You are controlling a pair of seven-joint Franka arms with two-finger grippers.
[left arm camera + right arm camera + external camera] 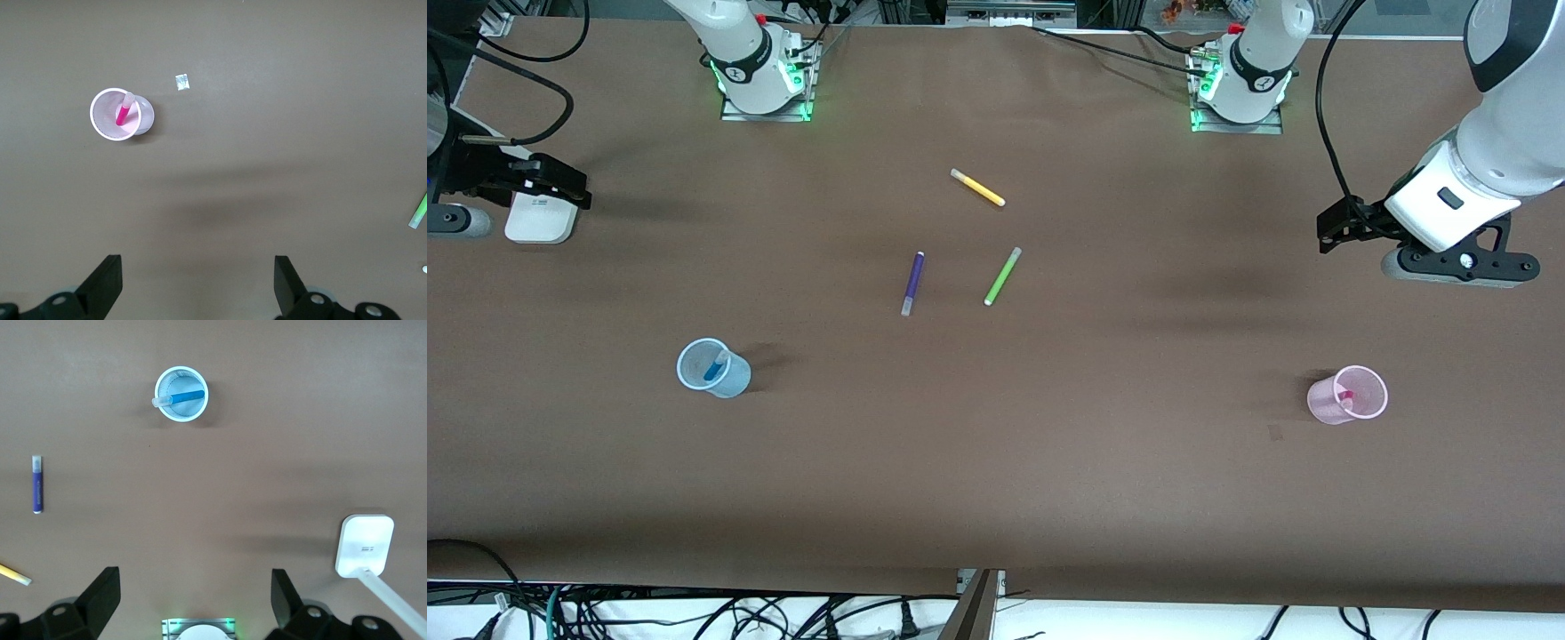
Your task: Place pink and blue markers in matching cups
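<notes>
The pale blue cup (713, 367) stands toward the right arm's end of the table with the blue marker (715, 366) leaning inside it. Both show in the right wrist view, the cup (181, 394) and the marker (185, 396). The pale pink cup (1347, 396) stands toward the left arm's end with the pink marker (1344, 397) in it. The left wrist view also shows this cup (107, 123) and marker (124, 111). My left gripper (1329, 231) (198, 280) is open and empty, high over bare table. My right gripper (569, 187) (193, 597) is open and empty, high beside a white device.
A purple marker (912, 283), a green marker (1002, 276) and a yellow marker (977, 188) lie mid-table, farther from the front camera than the cups. A white device (538, 218) sits at the right arm's end. A small scrap (181, 81) lies by the pink cup.
</notes>
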